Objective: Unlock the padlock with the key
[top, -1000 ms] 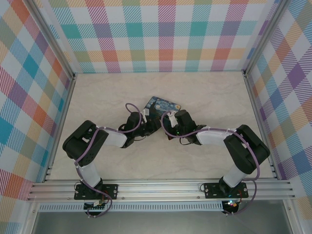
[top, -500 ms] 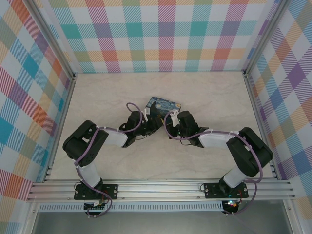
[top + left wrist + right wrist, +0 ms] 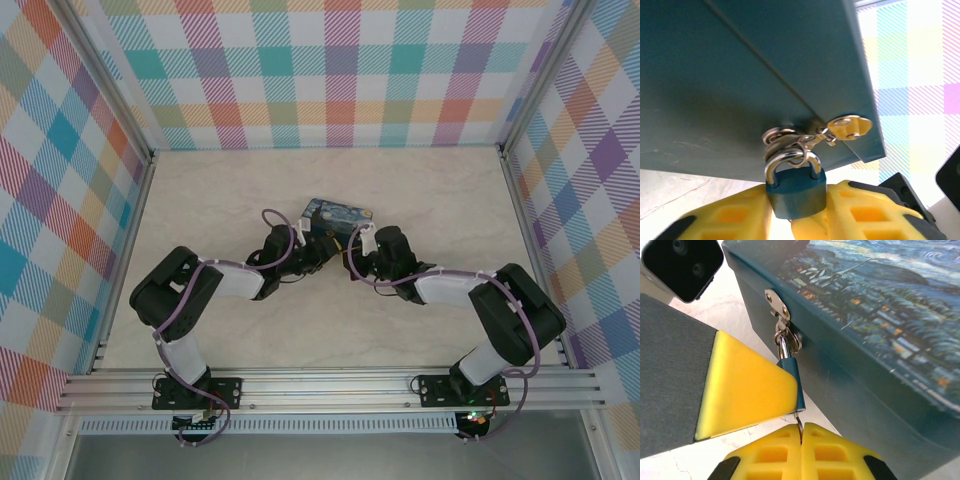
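Left arm (image 3: 225, 280) and right arm (image 3: 455, 287) are folded at the elbows, forearms angled inward, wrists converging. Left gripper (image 3: 794, 207): yellow fingers partly open, the padlock (image 3: 796, 192) body between the tips, shackle pointing away from the palm. Right gripper (image 3: 801, 436): fingers pressed flat together, clamping the key (image 3: 799, 424), whose thin blade projects just ahead of the tips. The left finger pad (image 3: 747, 390) sits just ahead of the right tips, apparently almost touching.

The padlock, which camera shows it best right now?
Left wrist: the padlock faces the camera, teal body and silver shackle plain, between the left gripper's fingers. Right wrist shows it edge-on, partly behind a yellow finger, the key below. Top external: too small to make out.
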Controlling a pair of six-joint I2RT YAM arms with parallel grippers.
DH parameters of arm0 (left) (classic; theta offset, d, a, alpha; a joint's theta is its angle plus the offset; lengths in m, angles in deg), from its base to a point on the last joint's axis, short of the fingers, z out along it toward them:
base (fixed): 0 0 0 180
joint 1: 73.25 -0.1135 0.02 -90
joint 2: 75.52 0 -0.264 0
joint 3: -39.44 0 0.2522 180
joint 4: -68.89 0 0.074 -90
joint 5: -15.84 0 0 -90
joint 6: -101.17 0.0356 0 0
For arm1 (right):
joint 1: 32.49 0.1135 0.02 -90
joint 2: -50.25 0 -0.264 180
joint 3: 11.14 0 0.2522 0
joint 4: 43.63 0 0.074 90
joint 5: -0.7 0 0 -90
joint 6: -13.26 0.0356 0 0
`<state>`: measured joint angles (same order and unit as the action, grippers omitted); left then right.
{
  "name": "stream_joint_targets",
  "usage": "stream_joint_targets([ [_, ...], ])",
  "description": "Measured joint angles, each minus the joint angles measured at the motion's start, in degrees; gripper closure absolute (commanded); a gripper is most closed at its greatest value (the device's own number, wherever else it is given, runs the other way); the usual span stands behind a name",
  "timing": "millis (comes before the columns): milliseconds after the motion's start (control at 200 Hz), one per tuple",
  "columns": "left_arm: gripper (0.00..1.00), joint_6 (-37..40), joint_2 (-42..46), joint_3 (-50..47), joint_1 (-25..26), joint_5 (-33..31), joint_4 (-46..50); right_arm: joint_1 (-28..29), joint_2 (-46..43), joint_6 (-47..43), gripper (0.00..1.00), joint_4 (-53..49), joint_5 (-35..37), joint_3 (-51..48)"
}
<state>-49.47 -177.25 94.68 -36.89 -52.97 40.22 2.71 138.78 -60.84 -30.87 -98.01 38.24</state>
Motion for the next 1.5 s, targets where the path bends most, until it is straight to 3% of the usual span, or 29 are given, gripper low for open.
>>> stream_joint_targets([
  [360,0.35,-0.20,0.57,-2.58,0.70,-2.25,0.68,0.00,0.11,2.34,1.00,-4.42,-1.33,-0.37],
  [595,0.26,0.42,8.11,-6.62,0.17,-5.27,5.27,0.00,2.69,2.97,1.00,-10.38,-3.85,2.43],
  [910,0.35,-0.81,19.23,-12.07,-1.27,-8.76,8.94,-0.15,2.82,10.95,1.00,-15.43,-8.04,5.62],
  [1260,0.49,-10.78,15.87,-13.97,-0.87,-8.94,3.58,0.55,2.82,24.98,1.00,-15.34,-8.74,5.60],
  [1500,0.52,-16.92,10.21,-14.08,0.59,-9.81,-3.06,0.85,2.82,29.70,1.00,-14.99,-8.94,5.62],
])
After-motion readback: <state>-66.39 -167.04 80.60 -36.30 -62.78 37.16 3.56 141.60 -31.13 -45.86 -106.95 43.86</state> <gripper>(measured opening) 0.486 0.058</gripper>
